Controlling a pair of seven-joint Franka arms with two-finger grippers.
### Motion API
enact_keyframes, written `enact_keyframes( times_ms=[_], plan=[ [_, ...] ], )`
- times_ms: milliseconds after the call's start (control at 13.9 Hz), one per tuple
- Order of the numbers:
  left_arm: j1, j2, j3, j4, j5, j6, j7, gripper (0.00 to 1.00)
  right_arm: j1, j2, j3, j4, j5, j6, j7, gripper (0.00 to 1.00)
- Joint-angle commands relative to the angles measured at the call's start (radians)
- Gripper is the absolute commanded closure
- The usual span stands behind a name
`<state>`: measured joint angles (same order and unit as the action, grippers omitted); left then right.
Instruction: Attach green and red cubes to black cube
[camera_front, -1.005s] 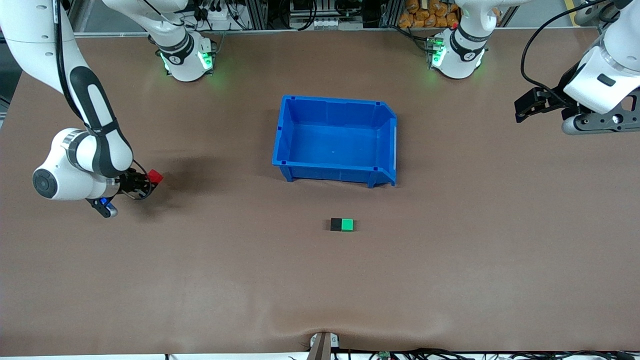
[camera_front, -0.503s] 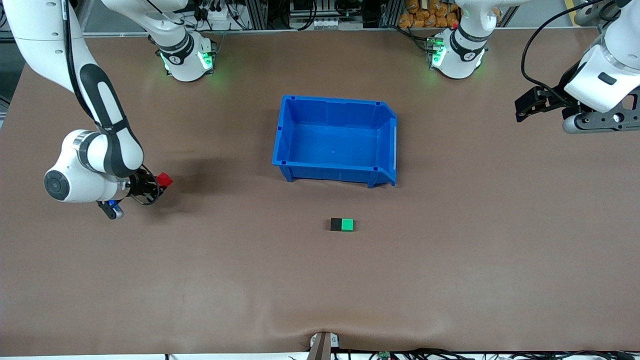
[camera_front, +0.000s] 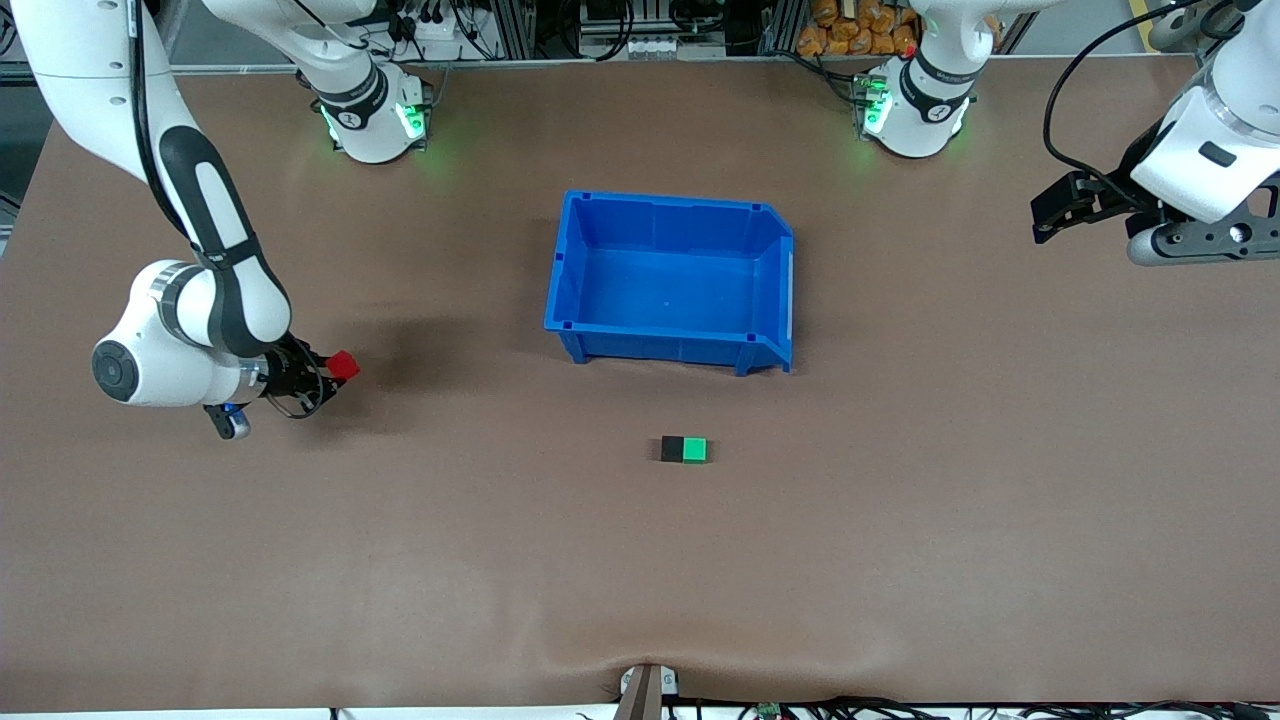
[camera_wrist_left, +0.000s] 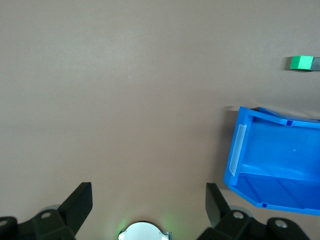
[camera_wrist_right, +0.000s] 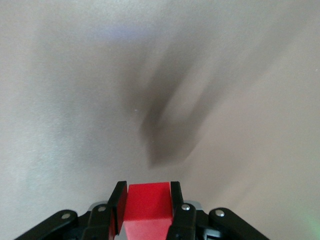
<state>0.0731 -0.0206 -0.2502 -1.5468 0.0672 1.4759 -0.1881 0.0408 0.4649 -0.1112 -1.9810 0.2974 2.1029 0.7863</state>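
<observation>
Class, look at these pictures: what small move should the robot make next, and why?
Probably carry the red cube, shut in the right gripper, toward the black cube, whose side toward the right arm's end is bare; the green cube already touches it.

Red cube (camera_wrist_right: 148, 208): small, bright red, clamped between my right gripper (camera_front: 335, 368) fingers, up off the table (camera_front: 900, 520) toward the right arm's end. Black cube (camera_front: 671, 449) & green cube (camera_front: 694, 450): same size, side by side, touching, flat on table, nearer front cam than the blue bin (camera_front: 775, 240). Green one sits toward the left arm's end.
</observation>
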Motion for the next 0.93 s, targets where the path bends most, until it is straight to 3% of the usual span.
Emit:
enact_keyframes(
  times_ms=[0,862],
  plan=[
    [0.007,-0.015,0.003,0.005,-0.001,-0.014,0.012,0.0,0.016,-0.022,0.002,0.001,0.022,-0.007,0.079,1.0],
    [0.005,-0.018,0.005,0.004,-0.003,-0.014,0.012,0.0,0.093,-0.006,0.002,0.053,0.077,0.022,0.284,1.0]
  ],
)
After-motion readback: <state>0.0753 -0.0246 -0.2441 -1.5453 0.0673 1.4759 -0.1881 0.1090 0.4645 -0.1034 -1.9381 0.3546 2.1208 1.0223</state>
